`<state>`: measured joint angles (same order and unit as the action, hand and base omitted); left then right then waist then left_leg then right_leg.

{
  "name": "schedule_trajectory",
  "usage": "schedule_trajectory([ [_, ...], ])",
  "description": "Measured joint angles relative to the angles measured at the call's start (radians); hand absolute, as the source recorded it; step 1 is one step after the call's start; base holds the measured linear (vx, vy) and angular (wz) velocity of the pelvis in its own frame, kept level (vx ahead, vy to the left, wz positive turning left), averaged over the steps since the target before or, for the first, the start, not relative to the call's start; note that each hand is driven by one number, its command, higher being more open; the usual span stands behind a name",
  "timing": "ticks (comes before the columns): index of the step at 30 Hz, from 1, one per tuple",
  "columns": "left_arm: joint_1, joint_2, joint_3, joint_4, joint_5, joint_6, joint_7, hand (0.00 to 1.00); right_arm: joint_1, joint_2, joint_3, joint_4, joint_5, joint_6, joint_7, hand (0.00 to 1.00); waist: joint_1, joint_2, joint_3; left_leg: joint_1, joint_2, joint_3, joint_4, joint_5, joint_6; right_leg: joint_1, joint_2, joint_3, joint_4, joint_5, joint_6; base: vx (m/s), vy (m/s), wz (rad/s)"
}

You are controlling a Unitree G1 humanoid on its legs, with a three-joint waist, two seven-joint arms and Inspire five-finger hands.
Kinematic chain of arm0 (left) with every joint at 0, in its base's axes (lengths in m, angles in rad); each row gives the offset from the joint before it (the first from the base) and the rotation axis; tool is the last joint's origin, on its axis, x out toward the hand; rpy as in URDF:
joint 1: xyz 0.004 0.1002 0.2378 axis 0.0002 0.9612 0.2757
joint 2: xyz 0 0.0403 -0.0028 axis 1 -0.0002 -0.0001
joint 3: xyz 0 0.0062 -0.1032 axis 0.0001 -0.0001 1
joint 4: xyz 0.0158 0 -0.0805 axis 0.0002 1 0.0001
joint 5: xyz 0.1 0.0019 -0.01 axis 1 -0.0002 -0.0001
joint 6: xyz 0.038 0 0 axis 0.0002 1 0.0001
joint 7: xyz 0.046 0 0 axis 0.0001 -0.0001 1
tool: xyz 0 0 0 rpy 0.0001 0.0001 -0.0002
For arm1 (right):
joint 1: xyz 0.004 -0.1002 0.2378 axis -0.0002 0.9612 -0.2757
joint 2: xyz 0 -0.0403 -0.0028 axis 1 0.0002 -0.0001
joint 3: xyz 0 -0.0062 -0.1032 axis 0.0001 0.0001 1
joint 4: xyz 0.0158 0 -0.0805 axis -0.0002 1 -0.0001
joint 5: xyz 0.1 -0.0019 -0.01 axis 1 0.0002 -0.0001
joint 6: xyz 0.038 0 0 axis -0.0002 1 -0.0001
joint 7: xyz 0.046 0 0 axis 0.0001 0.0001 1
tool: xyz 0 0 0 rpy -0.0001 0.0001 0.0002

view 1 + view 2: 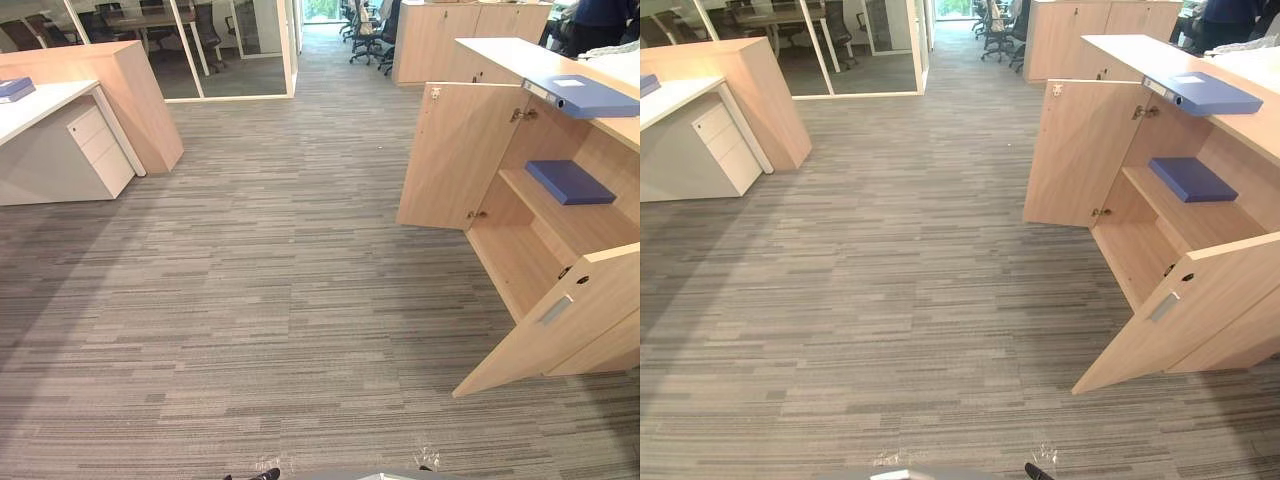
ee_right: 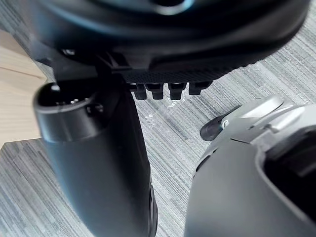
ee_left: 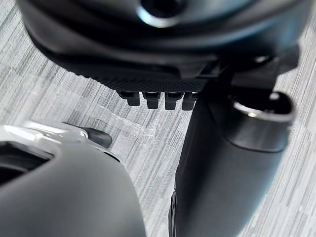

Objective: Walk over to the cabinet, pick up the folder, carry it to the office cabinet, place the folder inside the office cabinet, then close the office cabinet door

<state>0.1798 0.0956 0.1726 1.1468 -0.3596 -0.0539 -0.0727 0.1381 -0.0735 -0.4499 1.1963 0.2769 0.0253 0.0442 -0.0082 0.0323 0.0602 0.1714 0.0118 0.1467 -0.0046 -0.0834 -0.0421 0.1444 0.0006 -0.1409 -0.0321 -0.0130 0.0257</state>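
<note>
Left eye view and right eye view look down on a wide stretch of grey striped carpet (image 1: 260,300) in an open office. On the robot's left stands a white desk (image 1: 40,105) with a drawer unit (image 1: 95,150) under it, a blue item (image 1: 14,89) lying on its top, and a pale wood partition (image 1: 130,90) just behind it. Further back are a glass wall (image 1: 230,50), some office chairs (image 1: 370,40), a row of pale wood cupboards (image 1: 450,35), and a person (image 1: 600,20) at the far right edge.

On the robot's right is the office cabinet (image 1: 520,260), pale wood, with both doors swung open: the far door (image 1: 455,155) stands out over the carpet, and the near door (image 1: 560,320), which has a small grey handle (image 1: 556,309), angles towards the robot.

One blue folder (image 1: 585,97) lies flat on the cabinet's top, close to the front edge; it has a white label on its cover and a grey spine. A second blue folder (image 1: 570,182), plain and darker, lies flat on the shelf (image 1: 590,222) inside the cabinet, towards the far side.

The left hand (image 3: 163,54) shows in the left wrist view over the carpet, its fingers (image 3: 150,98) in a loose row and its thumb (image 3: 232,163) standing clear, with nothing in it. The right hand (image 2: 173,44) shows in the right wrist view the same way, fingers (image 2: 155,90) relaxed, thumb (image 2: 94,148) apart, and nothing in its grasp.
</note>
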Motion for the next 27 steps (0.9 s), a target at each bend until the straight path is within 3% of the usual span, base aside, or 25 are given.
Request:
schedule_trajectory([
  [5,-0.010,-0.008,0.000,-0.004,-0.061,-0.010,-0.003,1.00,-0.038,0.004,0.001,-0.002,0.000,-0.006,0.000,1.00,0.000,-0.002,0.020,0.017,0.000,0.000,-0.012,0.008,-0.011,0.013,0.000,0.000,-0.004,-0.001,0.006,-0.05,-0.025,0.00],
  [9,-0.009,-0.012,0.000,-0.004,-0.075,-0.010,-0.004,1.00,-0.038,0.003,0.004,-0.003,0.000,-0.008,0.000,1.00,0.001,-0.003,0.021,0.022,0.000,-0.001,-0.044,0.024,0.013,0.013,0.004,-0.007,-0.015,0.001,0.002,-0.07,-0.025,0.04],
  [13,-0.008,-0.011,0.000,-0.004,-0.080,-0.011,-0.006,1.00,-0.035,0.003,0.008,-0.003,-0.001,-0.008,0.000,1.00,0.002,-0.006,0.021,0.023,-0.001,-0.001,-0.052,0.027,0.017,0.015,0.004,-0.009,-0.023,0.005,0.000,-0.02,-0.010,0.01],
  [21,-0.029,0.015,-0.013,-0.004,0.059,-0.023,-0.007,1.00,-0.044,0.004,0.041,-0.003,-0.039,-0.007,0.006,1.00,0.002,-0.026,0.031,0.030,-0.001,0.002,-0.061,0.022,0.009,0.018,0.006,-0.009,-0.033,0.006,0.000,0.00,-0.002,0.00],
  [27,-0.033,0.022,-0.028,-0.004,0.066,-0.026,-0.002,1.00,-0.047,0.007,0.049,-0.004,-0.042,-0.008,0.012,1.00,0.002,-0.032,0.032,0.031,-0.001,0.006,-0.060,0.019,0.004,0.018,0.005,-0.009,-0.033,0.006,0.004,-0.02,-0.010,-0.01],
])
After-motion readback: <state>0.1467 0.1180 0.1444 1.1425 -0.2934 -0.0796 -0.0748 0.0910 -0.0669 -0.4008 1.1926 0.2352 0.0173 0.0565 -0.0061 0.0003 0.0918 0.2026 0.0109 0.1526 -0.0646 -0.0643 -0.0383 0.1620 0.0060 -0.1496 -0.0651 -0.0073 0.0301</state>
